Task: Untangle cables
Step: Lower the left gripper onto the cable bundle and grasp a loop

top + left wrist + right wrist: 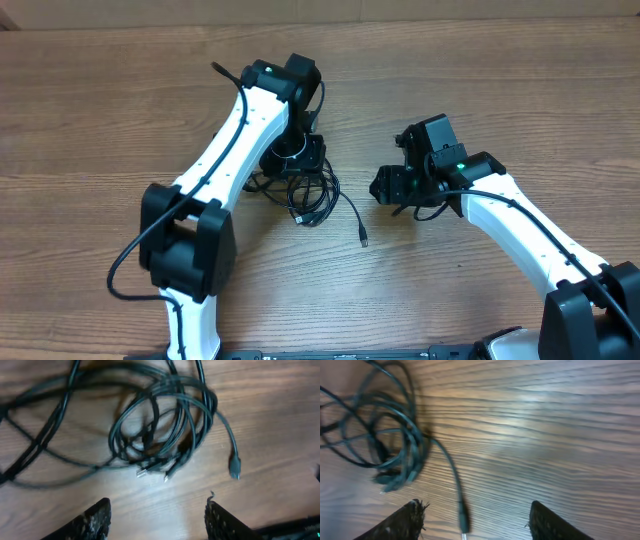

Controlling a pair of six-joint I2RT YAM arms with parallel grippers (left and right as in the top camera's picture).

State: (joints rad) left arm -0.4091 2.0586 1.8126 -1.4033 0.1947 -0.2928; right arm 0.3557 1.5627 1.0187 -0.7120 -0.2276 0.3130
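The cables (312, 198) lie as a tangled black coil on the wooden table, with one loose end trailing to a small plug (363, 238). My left gripper (296, 165) hangs over the coil's far edge. In the left wrist view the cables (160, 425) spread ahead of my left gripper (157, 505), which is open with only bare wood between its fingers. My right gripper (385, 185) sits right of the coil. The right wrist view shows the cables (385, 435) at left and the plug (463, 516) lying on the table below my open right gripper (476, 507), touching neither finger.
The wooden table (500, 80) runs out on all sides. The plug (235, 467) lies right of the coil in the left wrist view. The white left arm (215, 160) crosses the table's left half, and the right arm (530, 235) comes in from the lower right.
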